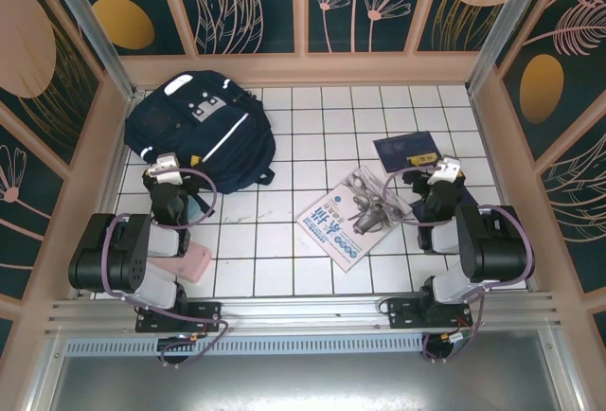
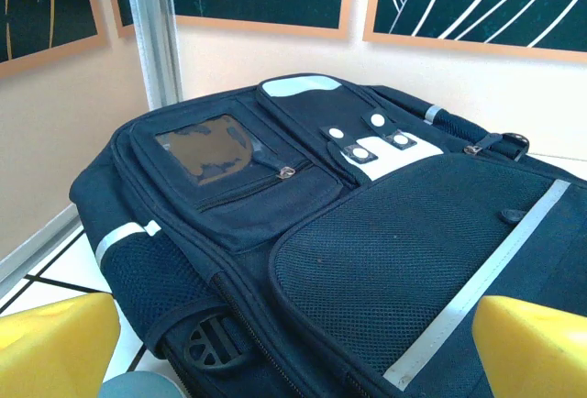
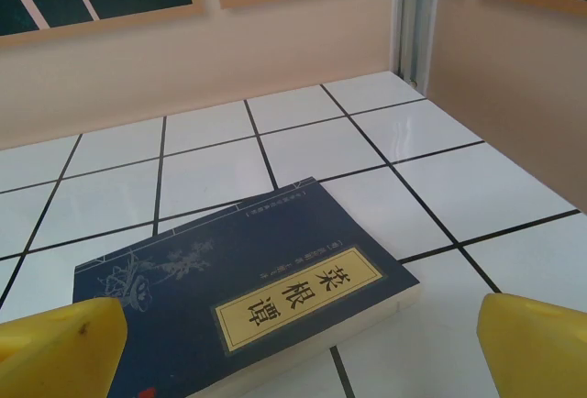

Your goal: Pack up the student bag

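- While 2 arms are in frame, only 1 student bag (image 1: 201,132) is counted: navy backpack, lying flat, front face up, in the far-left corner of the white tiled table (image 1: 312,127).
- Left gripper (image 1: 169,169) sits at the bag's near edge; jaws spread wide, holding nothing.
- Left wrist view: 2 yellow fingertips (image 2: 55,343) at the bottom corners of the frame, the bag's mesh pocket (image 2: 413,251) between and beyond them.
- Right gripper (image 1: 443,169) is also spread wide and holds nothing, just beside 1 dark-blue book (image 1: 407,152) with a yellow title label, flat on the tiles.
- 1 white magazine (image 1: 352,217) lies mid-table, between the arms, apart from the bag.
- 1 pink flat item (image 1: 185,261) lies by the left arm.
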Action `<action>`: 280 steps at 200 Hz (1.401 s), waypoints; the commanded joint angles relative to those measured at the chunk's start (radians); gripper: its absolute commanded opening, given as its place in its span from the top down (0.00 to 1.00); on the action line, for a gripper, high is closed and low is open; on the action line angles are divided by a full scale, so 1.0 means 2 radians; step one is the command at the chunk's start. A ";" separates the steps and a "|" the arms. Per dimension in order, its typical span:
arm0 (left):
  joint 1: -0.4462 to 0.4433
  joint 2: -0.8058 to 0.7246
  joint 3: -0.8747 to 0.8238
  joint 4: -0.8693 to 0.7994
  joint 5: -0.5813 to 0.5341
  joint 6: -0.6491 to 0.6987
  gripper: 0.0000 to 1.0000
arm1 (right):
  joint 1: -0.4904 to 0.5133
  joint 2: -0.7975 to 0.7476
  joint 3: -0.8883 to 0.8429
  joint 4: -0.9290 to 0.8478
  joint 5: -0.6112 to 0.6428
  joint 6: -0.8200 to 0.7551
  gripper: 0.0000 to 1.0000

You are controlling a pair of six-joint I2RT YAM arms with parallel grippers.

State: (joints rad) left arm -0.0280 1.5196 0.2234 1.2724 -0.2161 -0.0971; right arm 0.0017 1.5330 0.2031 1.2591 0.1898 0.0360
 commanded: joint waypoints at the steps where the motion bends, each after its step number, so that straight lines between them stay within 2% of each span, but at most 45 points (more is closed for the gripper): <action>1: 0.003 0.000 0.002 0.010 0.008 0.006 0.01 | 0.002 0.002 0.004 0.015 0.006 0.007 0.01; 182: 0.003 -0.016 -0.010 0.019 0.002 0.004 0.01 | 0.003 -0.005 0.003 0.014 0.009 0.007 0.01; 199: 0.003 -0.058 -0.006 -0.024 -0.008 0.001 0.01 | 0.010 -0.016 -0.005 0.020 -0.001 -0.006 0.01; 215: 0.003 -0.104 0.013 -0.108 -0.022 0.007 0.01 | 0.018 -0.031 -0.005 0.014 0.012 -0.014 0.01; 226: 0.003 -0.129 0.021 -0.147 -0.033 0.010 0.01 | 0.027 -0.058 0.012 -0.041 0.040 -0.015 0.01; 252: 0.002 -0.179 0.041 -0.225 -0.048 0.003 0.01 | 0.031 -0.120 0.056 -0.158 0.039 -0.016 0.01; 280: 0.003 -0.216 0.076 -0.315 -0.043 -0.049 0.01 | 0.038 -0.155 0.135 -0.326 0.027 0.044 0.01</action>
State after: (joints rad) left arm -0.0280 1.1397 0.3103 0.8516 -0.2886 -0.1108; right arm 0.0608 1.2774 0.3435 0.9211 0.2424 0.0303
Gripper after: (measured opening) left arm 0.986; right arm 0.988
